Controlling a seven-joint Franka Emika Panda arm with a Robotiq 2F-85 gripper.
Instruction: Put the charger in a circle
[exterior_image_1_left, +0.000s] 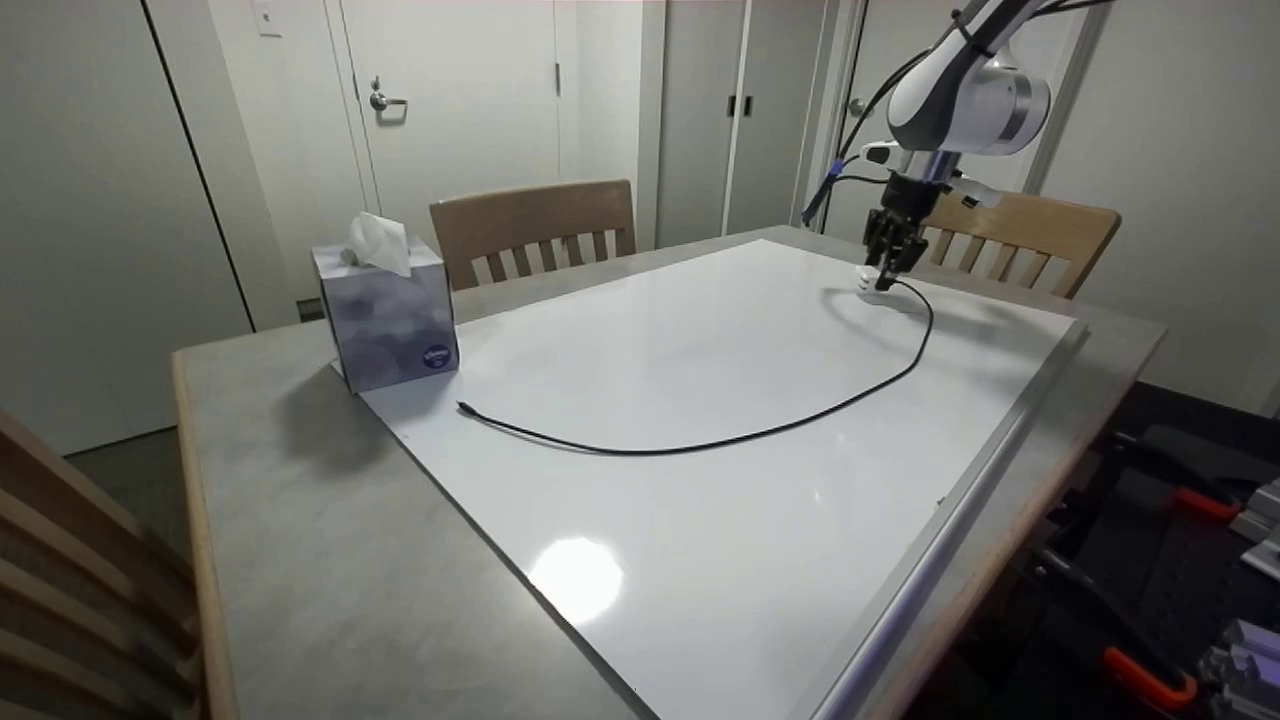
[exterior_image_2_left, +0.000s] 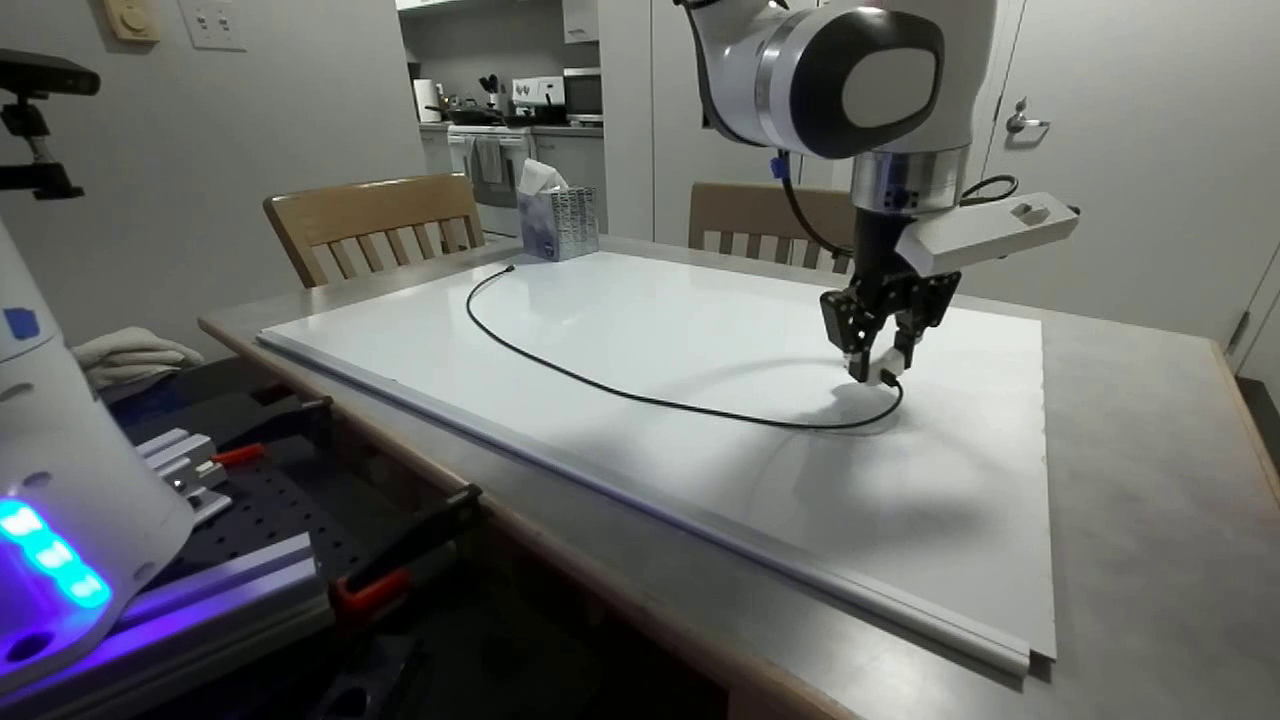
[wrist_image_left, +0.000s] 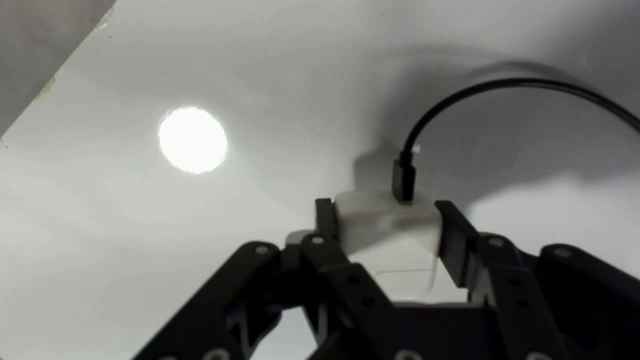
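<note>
The charger's white plug block (wrist_image_left: 387, 225) is between the two fingers of my gripper (wrist_image_left: 384, 217) in the wrist view, and both fingers press its sides. In both exterior views the gripper (exterior_image_1_left: 884, 268) (exterior_image_2_left: 882, 352) points down and holds the block (exterior_image_1_left: 867, 281) (exterior_image_2_left: 885, 366) low over the white board (exterior_image_1_left: 690, 350); I cannot tell whether it touches. The black cable (exterior_image_1_left: 655, 453) leaves the block, bends near it and lies in a wide open curve, also in an exterior view (exterior_image_2_left: 640, 398). Its dark tip (exterior_image_1_left: 466, 409) lies apart, near the tissue box, and also shows in an exterior view (exterior_image_2_left: 508, 269).
The blue-and-white tissue box (exterior_image_1_left: 395, 325) stands at the board's corner, also in an exterior view (exterior_image_2_left: 560, 222). A raised metal rail (exterior_image_1_left: 930, 570) runs along one board edge. Wooden chairs (exterior_image_1_left: 535, 215) (exterior_image_2_left: 375, 215) stand around the grey table (exterior_image_1_left: 330, 560). Clamps with red-orange handles (exterior_image_2_left: 375, 590) are by the robot base.
</note>
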